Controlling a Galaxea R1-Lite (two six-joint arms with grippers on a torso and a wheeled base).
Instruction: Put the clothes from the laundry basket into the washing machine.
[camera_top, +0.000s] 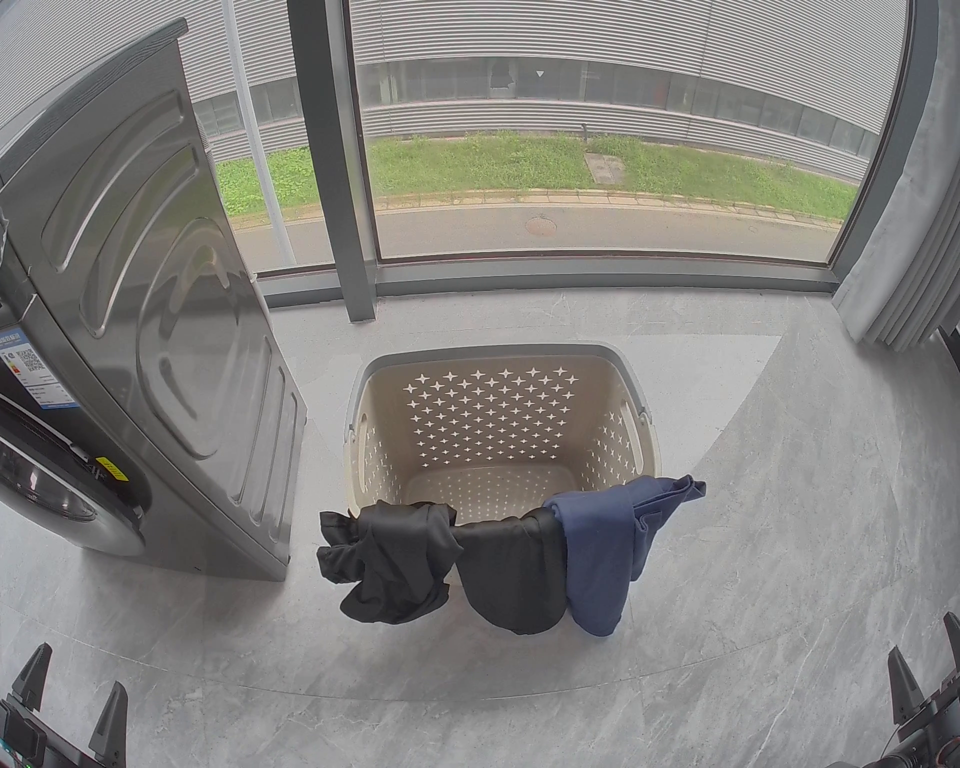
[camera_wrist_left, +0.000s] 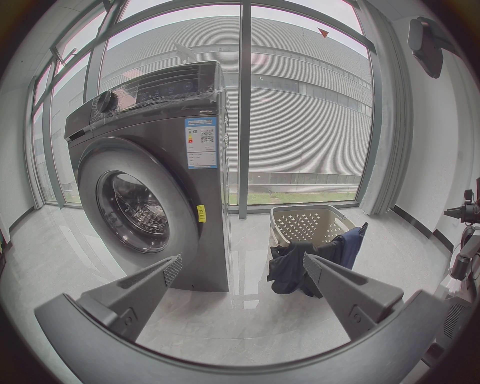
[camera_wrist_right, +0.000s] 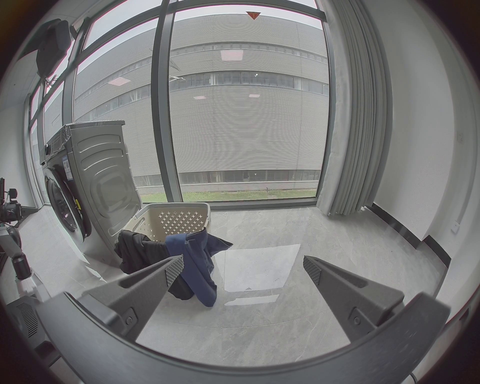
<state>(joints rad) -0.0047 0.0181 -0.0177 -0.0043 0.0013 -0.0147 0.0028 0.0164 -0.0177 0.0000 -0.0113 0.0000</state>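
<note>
A beige laundry basket (camera_top: 500, 405) stands on the floor ahead of me. Over its near rim hang a crumpled black garment (camera_top: 392, 560), a second black garment (camera_top: 515, 575) and a blue garment (camera_top: 605, 550). The dark grey washing machine (camera_top: 150, 310) stands left of the basket, and its round drum opening (camera_wrist_left: 134, 211) faces me in the left wrist view. My left gripper (camera_top: 70, 695) sits low at the near left, open and holding nothing. My right gripper (camera_top: 925, 660) sits low at the near right, open too. Both are well short of the basket (camera_wrist_left: 310, 225) (camera_wrist_right: 167, 220).
A tall window with a dark post (camera_top: 335, 160) runs behind the basket. A grey curtain (camera_top: 905, 260) hangs at the far right. Grey tiled floor (camera_top: 760, 560) lies open between the grippers and the basket.
</note>
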